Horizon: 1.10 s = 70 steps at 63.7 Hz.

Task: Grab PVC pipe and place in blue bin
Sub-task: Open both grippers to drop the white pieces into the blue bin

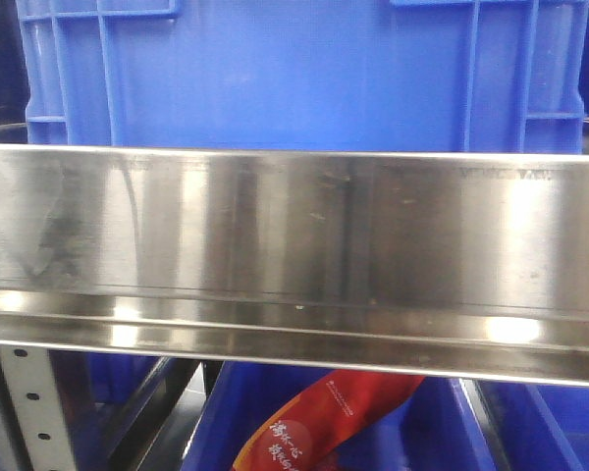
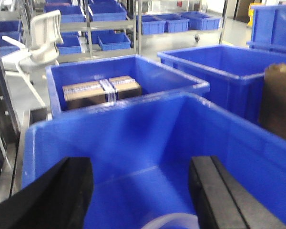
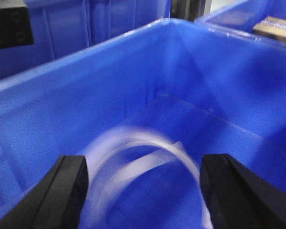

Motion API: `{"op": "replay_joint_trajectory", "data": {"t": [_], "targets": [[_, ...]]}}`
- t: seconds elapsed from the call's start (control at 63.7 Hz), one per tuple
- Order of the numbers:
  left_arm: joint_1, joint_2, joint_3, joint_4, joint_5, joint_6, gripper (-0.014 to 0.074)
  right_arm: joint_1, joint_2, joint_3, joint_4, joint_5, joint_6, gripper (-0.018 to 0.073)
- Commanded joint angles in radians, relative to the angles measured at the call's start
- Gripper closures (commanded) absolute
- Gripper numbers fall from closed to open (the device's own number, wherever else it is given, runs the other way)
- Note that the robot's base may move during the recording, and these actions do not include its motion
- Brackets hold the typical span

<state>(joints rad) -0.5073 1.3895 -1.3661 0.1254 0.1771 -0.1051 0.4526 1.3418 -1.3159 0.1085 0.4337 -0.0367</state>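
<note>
My left gripper is open and empty, its black fingers apart over the inside of a blue bin. A bit of a curved white piece shows at the bottom edge between them. My right gripper is open and empty above a blue bin. Below it lies the curved white PVC pipe, blurred by motion. A blurred white mass lies by the pipe's left end. I cannot tell whether it is part of the PVC pipe. No rounded pipe piece with a stub shows clearly in any view.
A steel shelf rail fills the front view, with a blue crate above and a red bag below. Beyond the left gripper stand more blue bins, one with a taped cardboard box. A brown object is at the right and a white chair at the far left.
</note>
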Motion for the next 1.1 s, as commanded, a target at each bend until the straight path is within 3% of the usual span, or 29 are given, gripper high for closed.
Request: {"op": "replay_joint_trajectory", "data": {"t": [0.0, 0.141, 0.298, 0.361, 0.392, 0.533, 0.832, 1.083], "targets": [[-0.006, -0.043, -0.012, -0.002, -0.046, 0.0, 0.0242, -0.001, -0.056, -0.012, -0.001, -0.018, -0.009, 0.0219], [-0.006, -0.128, -0.012, -0.002, -0.048, 0.0, 0.0297, -0.002, -0.152, -0.012, -0.001, -0.021, -0.009, 0.0349], [-0.006, -0.203, -0.012, -0.002, 0.001, 0.0, 0.0575, -0.002, -0.226, -0.01, -0.002, -0.01, -0.009, 0.0576], [-0.006, -0.235, -0.012, -0.004, 0.092, 0.0, 0.0708, -0.002, -0.243, -0.01, 0.0, 0.019, -0.007, 0.0676], [-0.006, -0.25, -0.012, -0.009, 0.146, 0.0, 0.0705, -0.002, -0.255, -0.005, 0.009, 0.028, 0.006, 0.0725], [-0.006, -0.341, 0.052, -0.016, 0.235, 0.0, 0.0704, -0.002, -0.347, 0.084, 0.016, -0.032, 0.014, 0.0727], [-0.004, -0.698, 0.454, -0.017, 0.145, -0.011, 0.0708, -0.002, -0.628, 0.506, -0.003, -0.195, 0.01, 0.0727], [-0.004, -0.903, 0.651, -0.007, 0.112, -0.011, 0.0708, -0.002, -0.807, 0.612, -0.003, -0.18, 0.01, 0.0727]]}}
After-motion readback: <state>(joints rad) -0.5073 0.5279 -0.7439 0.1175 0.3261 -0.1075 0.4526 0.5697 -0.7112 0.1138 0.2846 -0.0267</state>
